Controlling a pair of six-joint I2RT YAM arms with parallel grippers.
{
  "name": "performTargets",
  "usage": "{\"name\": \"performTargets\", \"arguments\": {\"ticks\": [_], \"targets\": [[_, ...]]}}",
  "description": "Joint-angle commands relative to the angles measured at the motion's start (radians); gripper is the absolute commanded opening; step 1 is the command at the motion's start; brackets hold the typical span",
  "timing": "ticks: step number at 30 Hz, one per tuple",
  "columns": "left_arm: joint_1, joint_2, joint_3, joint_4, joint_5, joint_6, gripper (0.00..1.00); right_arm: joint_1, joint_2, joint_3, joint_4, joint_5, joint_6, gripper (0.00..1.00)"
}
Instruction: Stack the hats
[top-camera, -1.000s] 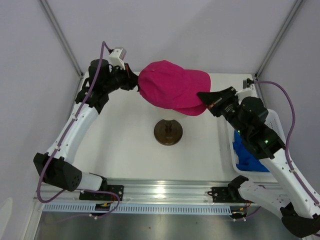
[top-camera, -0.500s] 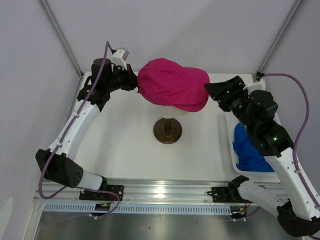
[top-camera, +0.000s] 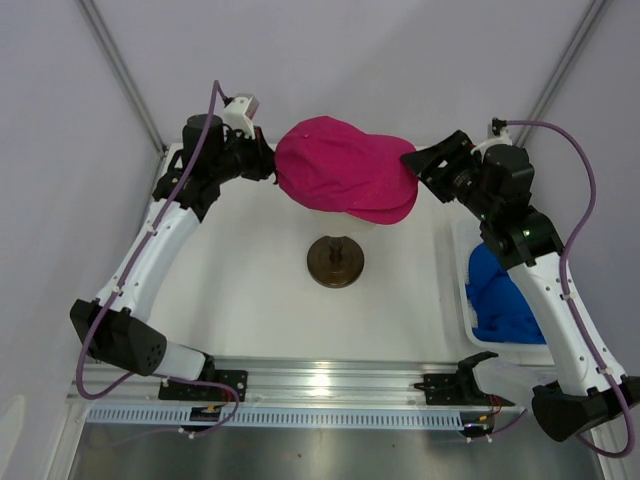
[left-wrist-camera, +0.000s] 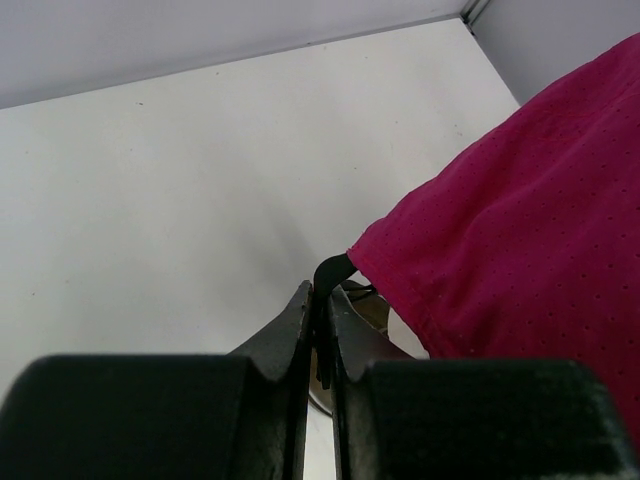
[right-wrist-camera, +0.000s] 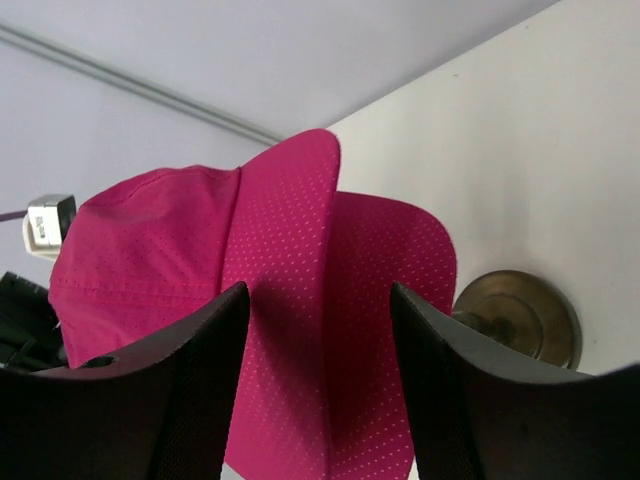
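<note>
Pinches the back edge of the pink hat (top-camera: 345, 180) in the near-shut left gripper (left-wrist-camera: 322, 330), hanging it over the stand (top-camera: 336, 262), probably for alignment. Spreads the right gripper (top-camera: 418, 168) wide and empty beside the brim. Leaves blue hats (top-camera: 500, 295) in the right bin (top-camera: 463, 300).

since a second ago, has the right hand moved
Yes. The right hand let go of the pink cap brim and moved up the top view, farther from the dark round stand.
</note>
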Motion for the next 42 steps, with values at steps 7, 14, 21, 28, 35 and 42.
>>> {"name": "performTargets", "arguments": {"ticks": [7,14,21,28,35,42], "targets": [[-0.029,-0.002,0.000,0.016,-0.063,0.024,0.10,-0.003,-0.010,-0.006,0.100,-0.074,-0.021,0.28],[-0.041,0.007,-0.046,0.014,-0.121,0.018,0.09,-0.004,-0.023,-0.052,0.019,-0.016,-0.013,0.00],[-0.043,0.007,-0.089,0.019,-0.155,0.007,0.08,-0.004,-0.089,-0.161,-0.052,0.061,0.099,0.00],[-0.043,0.003,-0.085,0.014,-0.190,0.007,0.08,-0.004,-0.243,-0.310,-0.131,0.199,0.309,0.00],[-0.038,0.020,0.001,-0.016,-0.248,0.007,0.09,-0.004,-0.281,-0.382,-0.148,0.187,0.383,0.00],[-0.012,0.098,0.234,-0.104,-0.262,0.004,0.18,0.035,-0.281,-0.454,-0.096,0.188,0.353,0.00]]}}
